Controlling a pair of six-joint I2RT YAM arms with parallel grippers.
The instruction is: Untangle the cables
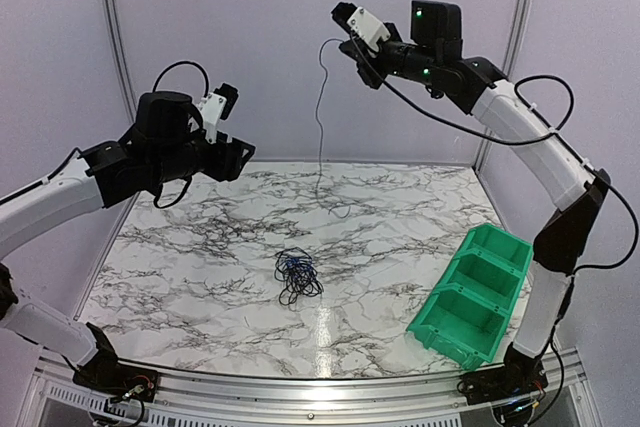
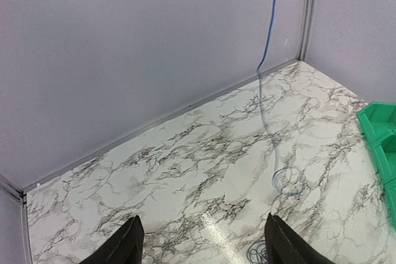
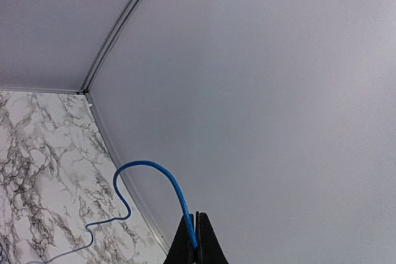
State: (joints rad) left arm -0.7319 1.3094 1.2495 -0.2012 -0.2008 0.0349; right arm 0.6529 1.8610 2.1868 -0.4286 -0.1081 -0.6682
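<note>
A: Marble desk (image 1: 200,247), green bin (image 1: 480,292) at its near right. And the claws?

B: The left claw (image 2: 204,242) is raised over the left side, spread wide, nothing in it. The right claw (image 3: 197,239), high over the far side, is clenched on a blue cable (image 3: 158,174).

A: The rest?

B: A tangle (image 1: 297,277) lies mid-desk, toward the near edge. The blue cable hangs to the desk just beyond it.

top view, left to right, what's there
left gripper → cable tangle → right gripper, pinching the hanging cable → green bin
</note>
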